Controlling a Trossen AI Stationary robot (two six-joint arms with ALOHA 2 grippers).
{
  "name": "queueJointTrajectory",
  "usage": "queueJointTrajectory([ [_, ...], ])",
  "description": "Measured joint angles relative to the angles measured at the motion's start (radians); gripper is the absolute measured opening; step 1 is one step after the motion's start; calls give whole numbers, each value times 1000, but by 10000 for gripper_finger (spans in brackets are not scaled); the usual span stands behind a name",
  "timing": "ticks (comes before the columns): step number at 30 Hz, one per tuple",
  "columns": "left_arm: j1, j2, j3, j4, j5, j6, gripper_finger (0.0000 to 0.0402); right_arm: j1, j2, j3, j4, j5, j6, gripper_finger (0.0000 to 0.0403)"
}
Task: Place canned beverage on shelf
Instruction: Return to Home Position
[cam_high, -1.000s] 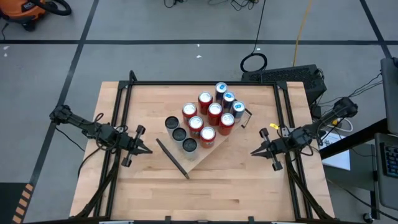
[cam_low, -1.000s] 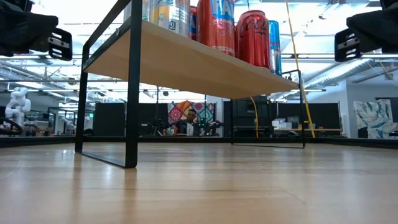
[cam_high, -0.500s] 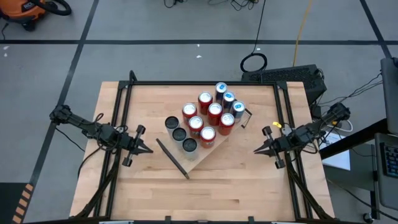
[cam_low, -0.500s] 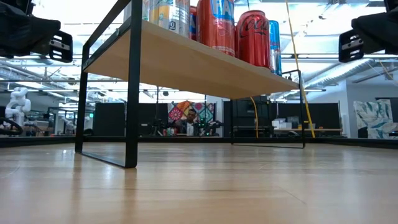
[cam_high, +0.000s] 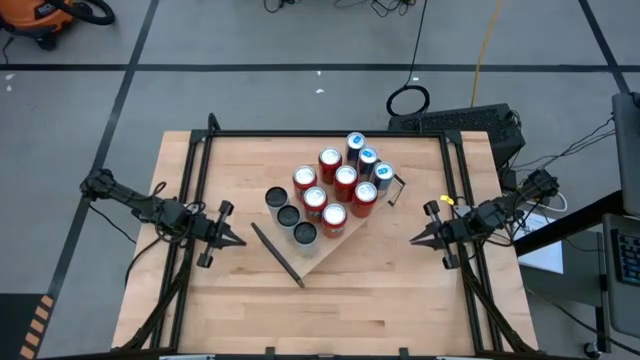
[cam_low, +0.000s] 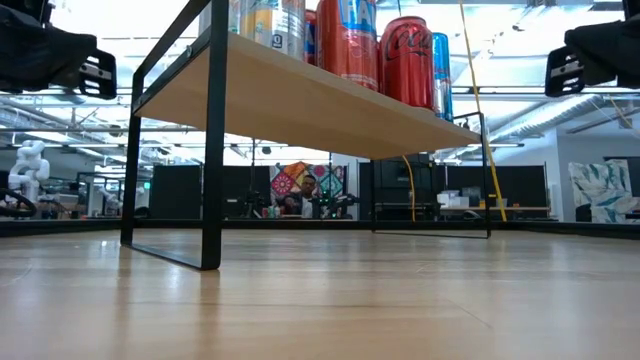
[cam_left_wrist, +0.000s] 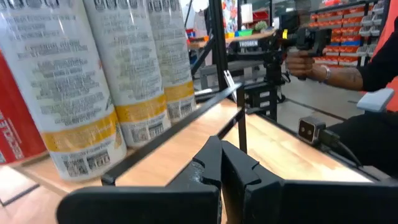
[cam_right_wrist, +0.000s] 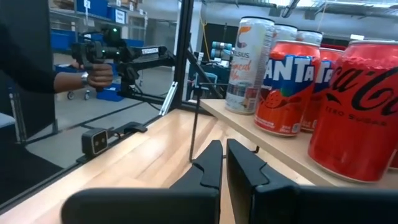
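the shelf (cam_high: 320, 255) sits diag. near the middle of the wooden table (cam_high: 400, 300), w/ a black bracket at each short end. in the low view we see its light-wood underside (cam_low: 320, 100) raised off the tabletop on those brackets. twelve cans stand on it in tight rows: three white cans w/ yellow bands (cam_left_wrist: 93, 81) at the end nearest the left arm, red ones in the middle, blue ones (cam_high: 367, 158) toward the far end. from the right wrist we make out a fanta can (cam_right_wrist: 286, 87), a coca-cola zero can (cam_right_wrist: 357, 112) just beside it, and a tall white can (cam_right_wrist: 247, 62) further back. all upright.

left gripper (cam_high: 238, 243) hovers over the table's left side, close beside the shelf, tips pointing toward it; its fingers (cam_left_wrist: 211, 155) are pressed together, grasping nothing. right gripper (cam_high: 412, 241) hovers at the right side, apart from the shelf, fingers (cam_right_wrist: 211, 158) clenched on nothing.

beyond the table a person's hand (cam_right_wrist: 99, 74) holds a dark handle.
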Motion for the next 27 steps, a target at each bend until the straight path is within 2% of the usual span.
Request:
queueJointTrajectory([
  [6, 47, -41, -1, -52, 3, -4, 0, -37, 0, 0, 3, -1, -9, 0],
  [12, 102, -73, -1, -54, 58, -2, 0, -99, 0, 0, 32, -98, -20, 0],
  [19, 158, -77, -1, -76, 86, 3, 0, -179, 0, 0, 32, -108, -10, 0],
  [23, 190, -77, -1, -82, 88, -4, 0, -225, 0, 0, 31, -178, -5, 0],
  [27, 223, -77, -1, -105, 90, -5, 0, -266, 0, 0, -4, -184, 10, 0],
])
